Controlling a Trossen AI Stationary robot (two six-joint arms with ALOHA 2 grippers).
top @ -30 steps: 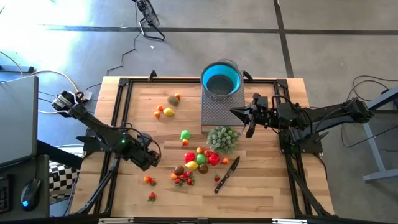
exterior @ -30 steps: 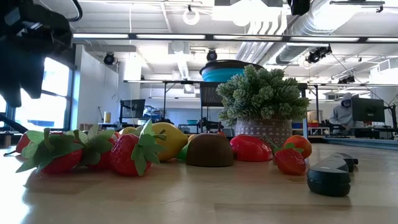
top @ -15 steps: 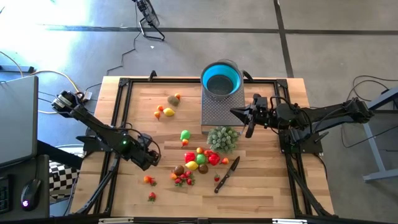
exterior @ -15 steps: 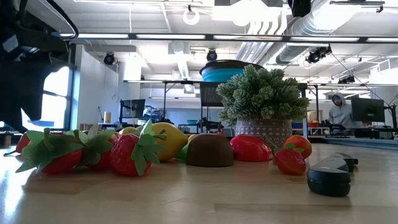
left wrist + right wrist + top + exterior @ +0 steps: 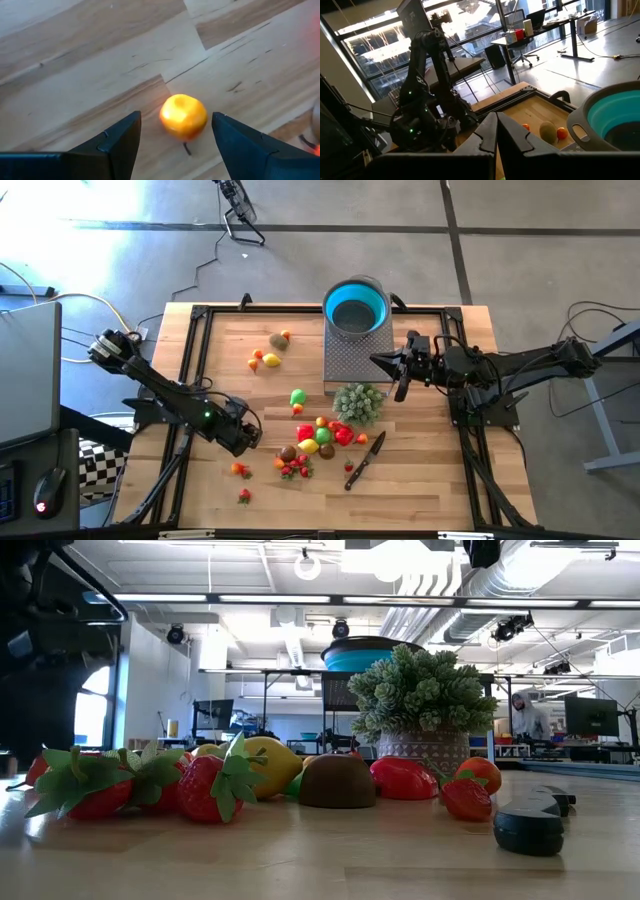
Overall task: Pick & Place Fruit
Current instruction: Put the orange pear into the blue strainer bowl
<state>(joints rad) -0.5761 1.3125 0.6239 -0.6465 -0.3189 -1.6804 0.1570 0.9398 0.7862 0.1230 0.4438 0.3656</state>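
My left gripper (image 5: pixel 244 446) hangs open over the table's near left part, pointing steeply down. In the left wrist view a small orange fruit (image 5: pixel 183 116) lies on the wood between its two fingers (image 5: pixel 120 145), which do not touch it; in the high view this fruit (image 5: pixel 238 469) is hidden under the gripper. More small fruit lie in a heap (image 5: pixel 320 435) at the middle and as a few (image 5: pixel 270 350) at the far left. The blue bowl (image 5: pixel 356 308) stands at the far edge. My right gripper (image 5: pixel 378 361) waits shut, in the air beside the bowl.
A pale green bushy plant (image 5: pixel 358 402) stands beside the fruit heap, and a black-handled knife (image 5: pixel 365 460) lies nearward of it. The bowl rests on a grey perforated stand (image 5: pixel 348 362). Strawberries (image 5: pixel 295 468) lie near the front. A black frame (image 5: pixel 190 380) runs along the table's sides.
My left gripper has sunk toward the table, coming down over the orange fruit, with its fingers still open. The fruit has kept its place.
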